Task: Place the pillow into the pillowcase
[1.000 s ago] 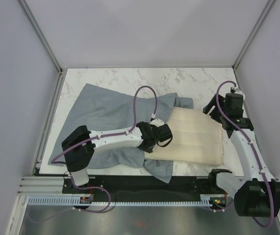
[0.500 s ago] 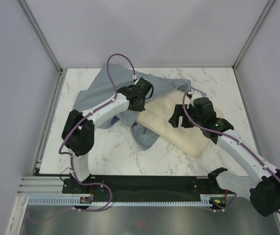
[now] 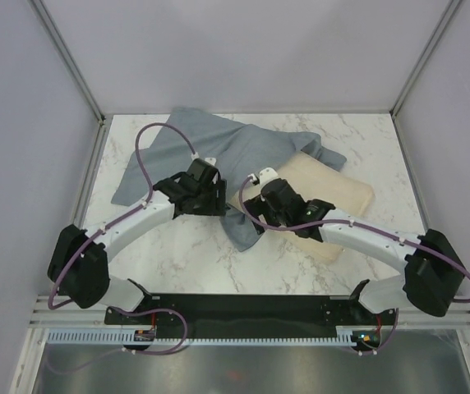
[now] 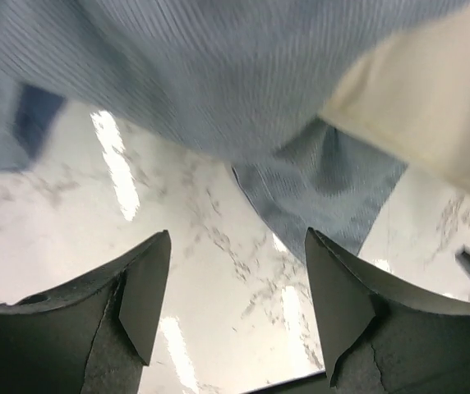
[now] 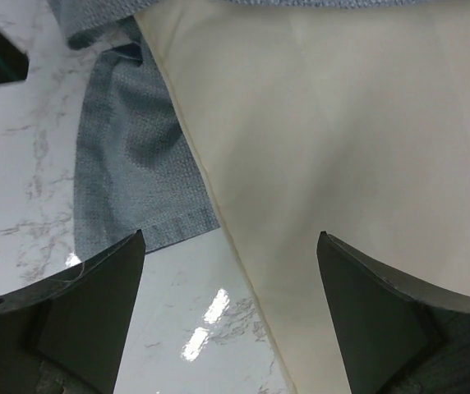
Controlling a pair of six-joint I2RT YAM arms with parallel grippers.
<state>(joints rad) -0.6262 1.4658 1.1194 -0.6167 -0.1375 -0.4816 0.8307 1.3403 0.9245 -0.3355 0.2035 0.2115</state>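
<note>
The grey-blue pillowcase (image 3: 218,152) lies crumpled across the back left of the table, draped over the left end of the cream pillow (image 3: 342,193). One flap of it (image 3: 243,230) trails forward onto the marble. My left gripper (image 3: 215,201) hovers open just in front of the pillowcase (image 4: 218,82), with only bare marble between its fingers (image 4: 149,287). My right gripper (image 3: 260,210) is open over the pillow's near left edge. The pillow (image 5: 342,123) fills the right of the right wrist view, with the pillowcase flap (image 5: 128,164) to its left.
The white marble table (image 3: 177,254) has a raised frame along its left edge (image 3: 87,197) and grey walls on three sides. Both arms reach in low from the near edge and nearly meet at the middle.
My left gripper has opened and let go of the pillowcase, then drawn back toward the near left. The right arm swung from the far right to the pillow's left end.
</note>
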